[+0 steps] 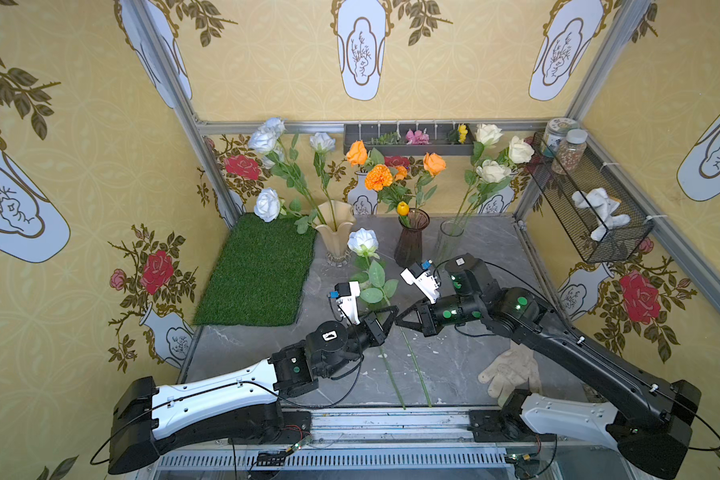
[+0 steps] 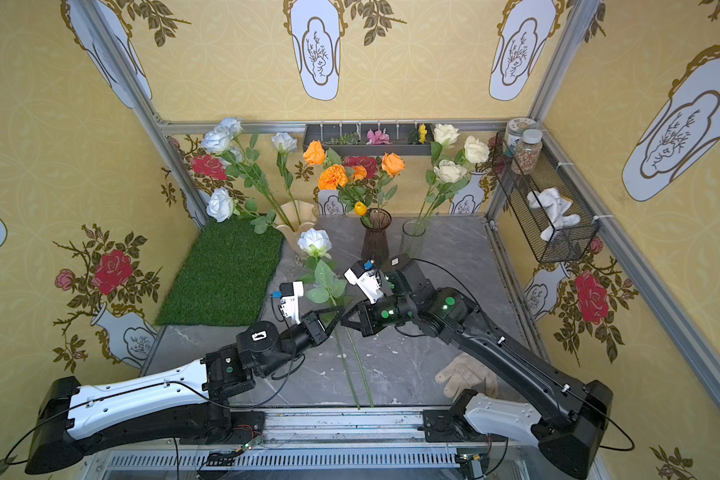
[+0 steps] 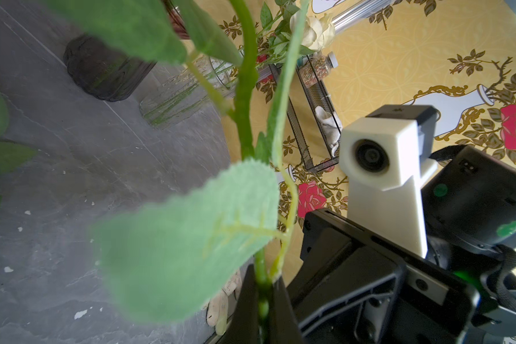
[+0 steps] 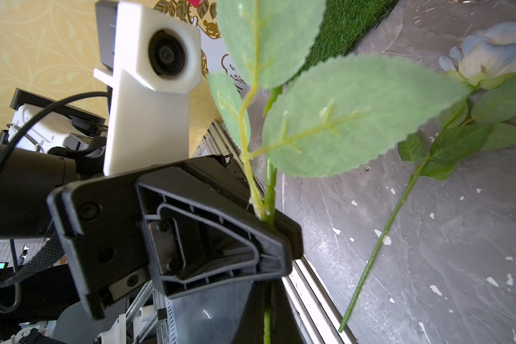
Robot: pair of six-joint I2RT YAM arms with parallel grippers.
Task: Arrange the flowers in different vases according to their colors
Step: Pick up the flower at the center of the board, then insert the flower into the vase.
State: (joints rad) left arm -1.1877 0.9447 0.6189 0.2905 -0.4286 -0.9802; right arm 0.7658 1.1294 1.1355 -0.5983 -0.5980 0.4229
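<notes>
The pale blue-white rose (image 1: 362,243) stands raised over the middle of the table (image 1: 454,365), just in front of the ruffled cream vase (image 1: 335,224) where roses of its colour lean. The left gripper (image 1: 393,312) and the right gripper (image 1: 400,322) are both clamped on its stem, tip to tip. If the arms part while both hold, the stem may kink or twist loose (leaves crowd both claws). Its hanging tail could drag the second rose (image 4: 489,56) lying beneath. The purple vase (image 1: 410,241) and clear cylinder (image 1: 447,239) stand just beside, and leaning stems crowd the ruffled mouth.
</notes>
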